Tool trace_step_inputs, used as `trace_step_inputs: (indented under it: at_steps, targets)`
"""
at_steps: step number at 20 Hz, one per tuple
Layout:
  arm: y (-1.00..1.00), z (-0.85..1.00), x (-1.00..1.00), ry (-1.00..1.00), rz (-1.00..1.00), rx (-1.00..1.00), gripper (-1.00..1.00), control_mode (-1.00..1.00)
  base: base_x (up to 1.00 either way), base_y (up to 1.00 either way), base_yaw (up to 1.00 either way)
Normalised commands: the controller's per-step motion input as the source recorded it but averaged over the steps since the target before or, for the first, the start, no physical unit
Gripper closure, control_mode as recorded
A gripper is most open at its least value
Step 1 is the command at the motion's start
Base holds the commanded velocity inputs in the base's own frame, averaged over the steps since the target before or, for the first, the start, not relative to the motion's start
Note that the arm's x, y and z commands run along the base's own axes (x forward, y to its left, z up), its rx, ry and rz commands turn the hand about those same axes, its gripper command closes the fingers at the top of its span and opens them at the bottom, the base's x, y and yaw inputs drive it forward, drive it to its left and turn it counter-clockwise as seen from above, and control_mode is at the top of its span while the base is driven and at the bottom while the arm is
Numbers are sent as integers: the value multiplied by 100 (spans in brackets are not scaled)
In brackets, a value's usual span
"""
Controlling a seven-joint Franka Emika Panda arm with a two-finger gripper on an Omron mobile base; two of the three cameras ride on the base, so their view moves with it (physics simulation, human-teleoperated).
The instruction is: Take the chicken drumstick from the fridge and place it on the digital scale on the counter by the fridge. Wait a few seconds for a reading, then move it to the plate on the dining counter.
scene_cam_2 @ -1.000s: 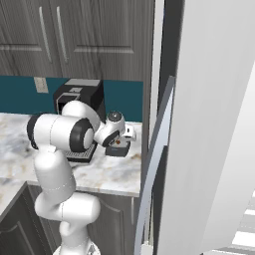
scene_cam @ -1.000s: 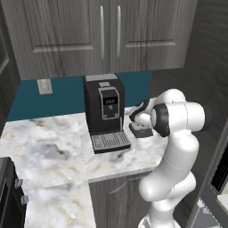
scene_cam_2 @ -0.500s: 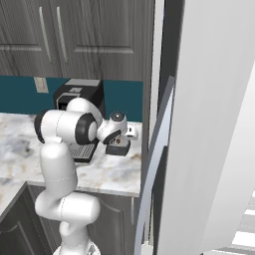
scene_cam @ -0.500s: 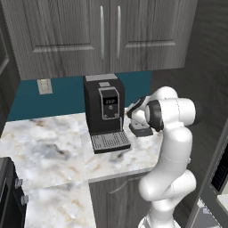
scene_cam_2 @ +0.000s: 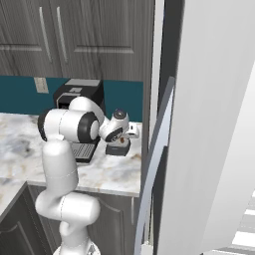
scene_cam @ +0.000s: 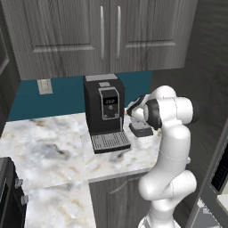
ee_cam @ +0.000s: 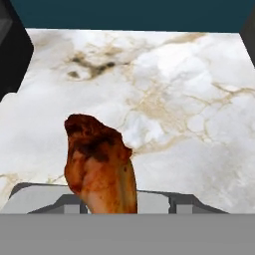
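Jaws closed on chicken drumstick [ee_cam: 102,167], plain in hand view; digital scale [scene_cam: 140,130] below, base views.

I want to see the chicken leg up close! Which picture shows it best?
The hand view: the chicken drumstick is big there, orange-brown, over the marble counter. In the right base view it is just a small brown bit by the gripper. In the left base view the arm hides it.

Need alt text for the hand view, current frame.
An orange-brown chicken drumstick, thick end up, rises from the bottom centre of the view, just above the pale grey edge of the gripper. Behind it spreads the white marble counter with brown veins, a teal wall strip along the top and a black coffee machine at the left edge.
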Motion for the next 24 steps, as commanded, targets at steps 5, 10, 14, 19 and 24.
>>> trace_step_inputs:
  at_steps: [5,10,14,19,24]
  targets:
    - [0,-29,-4,0,0,0,100,-100,0,0,0]
    - [0,-23,-17,0,0,0,100,-100,0,0,0]
    - [0,5,-68,-16,0,0,100,-100,0,0,0]
    - [0,71,-100,-32,-1,0,100,-100,0,0,0]
    - [0,100,-100,-19,-8,0,100,-100,0,0,0]
